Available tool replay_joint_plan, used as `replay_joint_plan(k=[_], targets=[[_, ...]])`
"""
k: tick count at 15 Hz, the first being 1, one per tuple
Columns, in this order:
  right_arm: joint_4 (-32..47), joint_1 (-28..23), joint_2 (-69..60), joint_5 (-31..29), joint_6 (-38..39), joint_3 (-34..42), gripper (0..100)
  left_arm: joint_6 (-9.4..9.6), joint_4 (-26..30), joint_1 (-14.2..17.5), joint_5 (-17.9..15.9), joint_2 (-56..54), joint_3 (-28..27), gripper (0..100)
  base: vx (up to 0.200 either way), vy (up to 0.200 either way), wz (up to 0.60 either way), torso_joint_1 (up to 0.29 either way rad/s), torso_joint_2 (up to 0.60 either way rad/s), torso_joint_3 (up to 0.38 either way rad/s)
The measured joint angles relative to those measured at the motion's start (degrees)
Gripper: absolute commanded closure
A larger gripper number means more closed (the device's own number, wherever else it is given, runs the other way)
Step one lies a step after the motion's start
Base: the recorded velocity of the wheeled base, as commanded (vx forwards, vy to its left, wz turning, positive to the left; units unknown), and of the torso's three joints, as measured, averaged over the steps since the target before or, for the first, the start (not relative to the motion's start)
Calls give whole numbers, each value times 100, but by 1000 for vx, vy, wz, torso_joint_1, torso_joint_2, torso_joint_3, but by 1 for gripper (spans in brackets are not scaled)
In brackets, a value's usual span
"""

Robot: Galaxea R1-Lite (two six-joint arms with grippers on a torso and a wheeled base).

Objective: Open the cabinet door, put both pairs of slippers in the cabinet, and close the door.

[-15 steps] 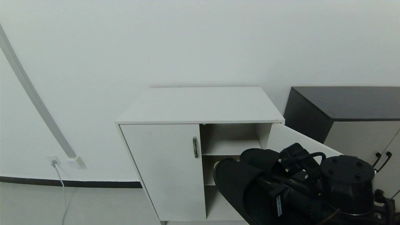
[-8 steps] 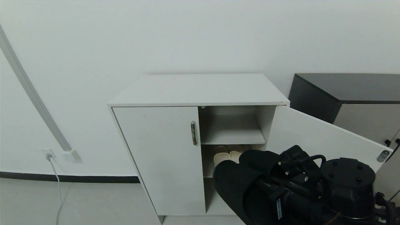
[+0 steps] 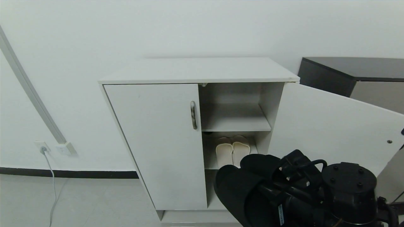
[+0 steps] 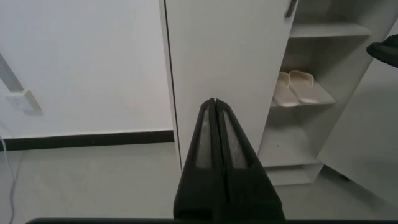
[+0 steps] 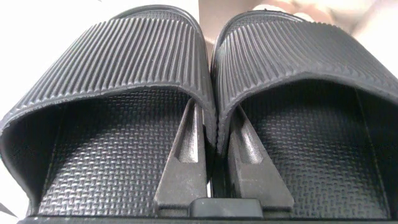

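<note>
The white cabinet (image 3: 195, 71) has its left door (image 3: 157, 142) shut and its right door (image 3: 331, 126) swung open. A pair of cream slippers (image 3: 232, 149) lies on the middle shelf, also seen as the cream slippers (image 4: 298, 87) in the left wrist view. My right gripper (image 5: 211, 127) is shut on the black slippers (image 5: 155, 74), pinching the two inner strap edges together; the black slippers (image 3: 243, 186) hang in front of the open compartment, low down. My left gripper (image 4: 214, 102) is shut with nothing in it, held before the closed left door (image 4: 224, 56).
A black-topped cabinet (image 3: 350, 71) stands to the right, behind the open door. On the left wall a slanted cable duct (image 3: 28, 91) runs down to a socket (image 3: 64, 148) with a cable (image 3: 50, 183). Grey floor (image 3: 72, 201) lies left of the cabinet.
The whole head view has shifted, so the cabinet sits higher and its middle shelf with the cream slippers has come into sight. The right gripper still holds the black slippers.
</note>
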Motion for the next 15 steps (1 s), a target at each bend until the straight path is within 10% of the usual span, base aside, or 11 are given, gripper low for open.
replay_joint_plan(k=[6, 15], targets=[[2, 17, 28, 0, 2, 27, 100, 0, 6, 0, 0, 0, 0, 100, 0, 0, 0, -43, 414, 361], [0, 66, 35, -5, -11, 38, 100, 0, -2, -2, 0, 0, 0, 100, 0, 0, 0, -3, 39, 37]])
